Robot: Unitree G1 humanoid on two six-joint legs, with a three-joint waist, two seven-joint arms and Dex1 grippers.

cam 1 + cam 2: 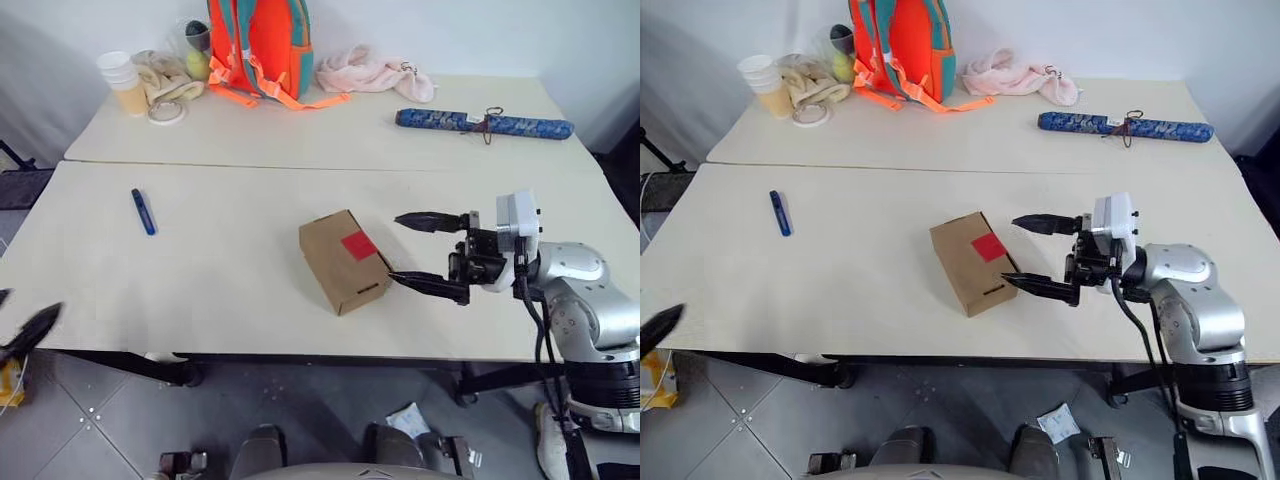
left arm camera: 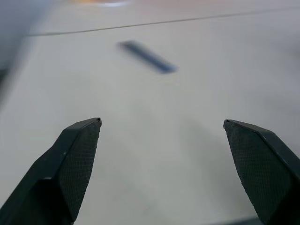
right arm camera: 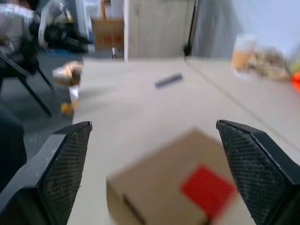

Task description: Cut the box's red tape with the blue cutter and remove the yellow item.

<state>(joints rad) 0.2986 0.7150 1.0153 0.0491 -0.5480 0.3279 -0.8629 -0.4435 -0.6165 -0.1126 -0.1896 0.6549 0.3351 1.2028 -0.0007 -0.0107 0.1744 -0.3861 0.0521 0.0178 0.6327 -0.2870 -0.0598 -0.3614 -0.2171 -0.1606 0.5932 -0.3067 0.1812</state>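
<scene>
Left eye view: my right gripper (image 1: 418, 252) sits just to the right of the box (image 1: 343, 261), pointing toward it, fingers spread wide, one above the other in the frame, touching nothing. The lower fingertip is close beside the box's right face; I cannot tell whether it makes contact. The box lies closed near the front edge of the table (image 1: 230, 290), turned at an angle, with the red tape (image 1: 358, 245) on its top, toward the right side. The blue cutter (image 1: 144, 211) lies flat on the table well to the left of the box, apart from both grippers. My left gripper (image 1: 22, 333) is at the far left edge, off the front-left corner of the table, blurred.

Right eye view: same layout. Along the back of the far table: stacked cups (image 1: 763, 82), an orange backpack (image 1: 902, 47), a pink cloth (image 1: 1022, 75), and a long blue patterned roll (image 1: 1125, 126) at the right.

Left wrist view: my left fingers (image 2: 70, 164) are spread wide with bare tabletop between them. The blue cutter (image 2: 147, 56) lies ahead, well apart, blurred.

Right wrist view: my right fingers (image 3: 61, 168) are spread wide. The box (image 3: 159, 185) sits between and beyond them, red tape (image 3: 207, 190) facing up, nothing gripped. The cutter (image 3: 168, 80) lies farther off.
</scene>
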